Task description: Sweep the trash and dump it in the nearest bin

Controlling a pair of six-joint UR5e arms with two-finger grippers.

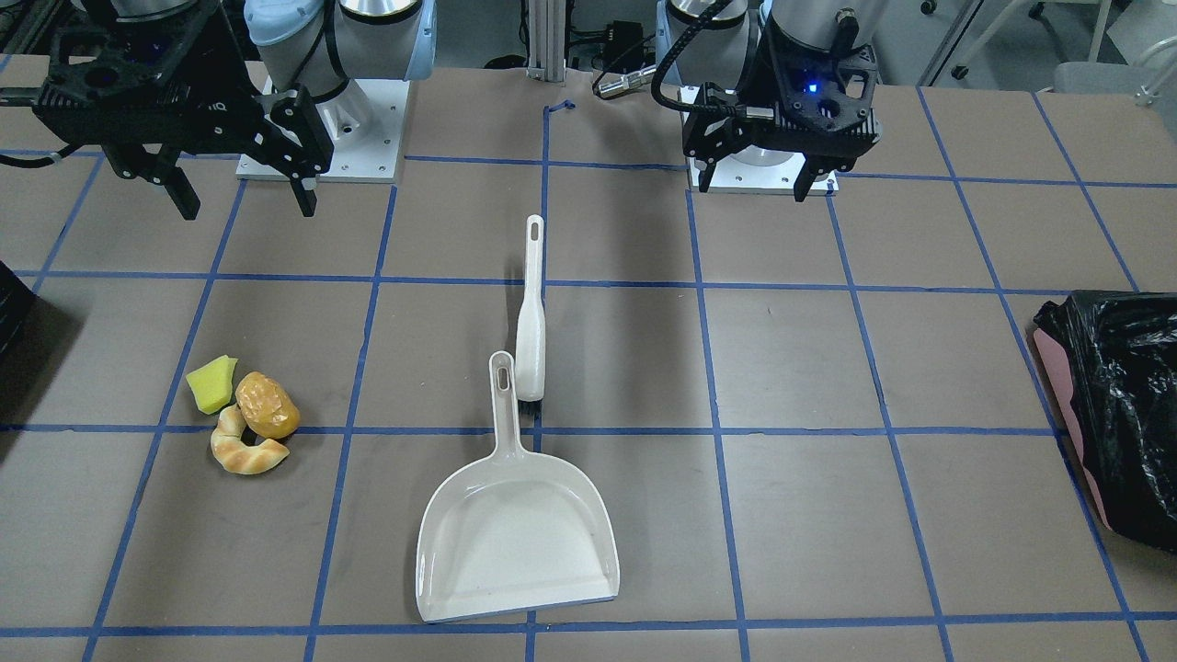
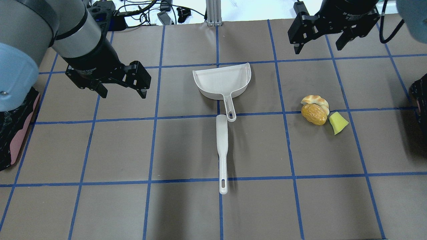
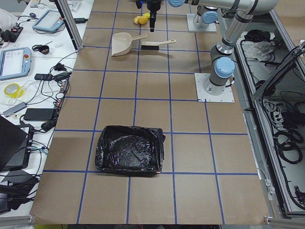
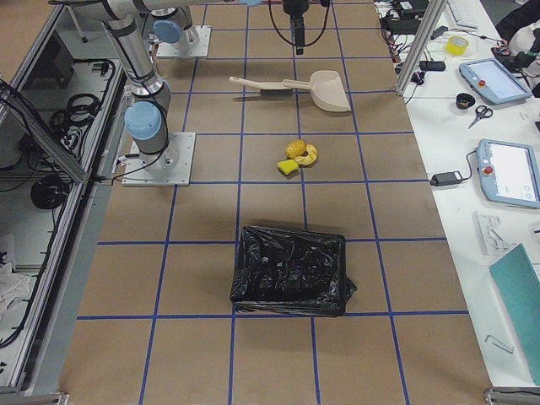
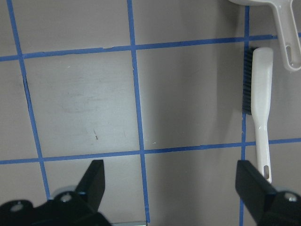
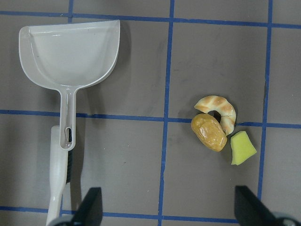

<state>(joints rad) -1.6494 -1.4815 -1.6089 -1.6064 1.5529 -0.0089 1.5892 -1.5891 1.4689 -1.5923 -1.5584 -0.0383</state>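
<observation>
The trash lies together on the table: a yellow-green wedge (image 2: pixel 338 122), a brown roll (image 2: pixel 313 114) and a croissant (image 2: pixel 315 100), also in the right wrist view (image 6: pixel 214 127). A white dustpan (image 2: pixel 223 80) and a white brush (image 2: pixel 222 146) lie mid-table, the dustpan's handle overlapping the brush's head. The nearest bin shows only as a black edge (image 2: pixel 421 96) at the right. My right gripper (image 2: pixel 318 48) is open, above and beyond the trash. My left gripper (image 2: pixel 123 94) is open, left of the dustpan; its wrist view shows the brush (image 5: pixel 260 108).
A pink bin lined with a black bag (image 2: pixel 13 133) stands at the table's left end, also in the front view (image 1: pixel 1122 414). Blue tape lines grid the brown table. Both arm bases (image 1: pixel 322 138) are bolted on the robot's side.
</observation>
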